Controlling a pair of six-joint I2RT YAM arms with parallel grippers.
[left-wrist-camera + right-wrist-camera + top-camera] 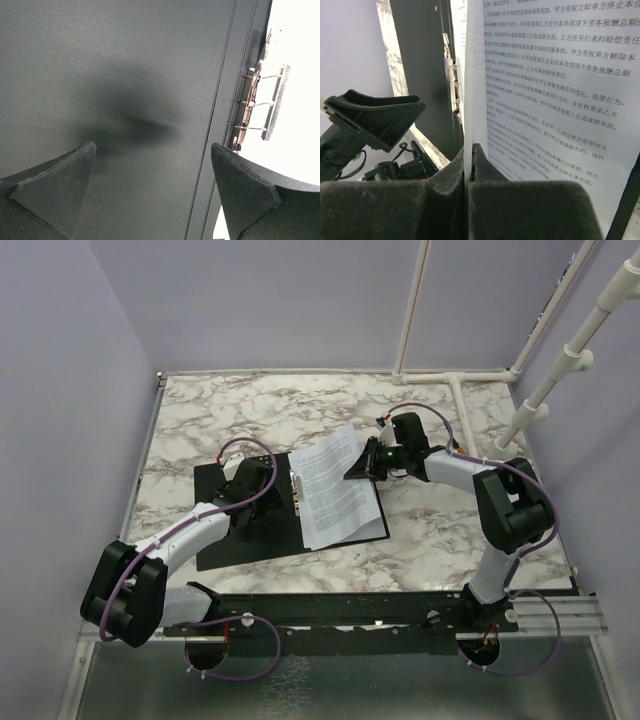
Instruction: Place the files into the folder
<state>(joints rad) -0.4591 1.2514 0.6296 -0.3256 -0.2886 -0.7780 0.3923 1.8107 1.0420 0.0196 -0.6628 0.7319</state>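
Lying open, black folder, white text-covered files pinched in right tool

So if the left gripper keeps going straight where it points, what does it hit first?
The black inner face of the folder, beside its metal clip; depth is hard to judge.

Left arm stretched forward and low, left gripper jaws spread wide, right arm bent inward, right gripper jaws clamped on the files.
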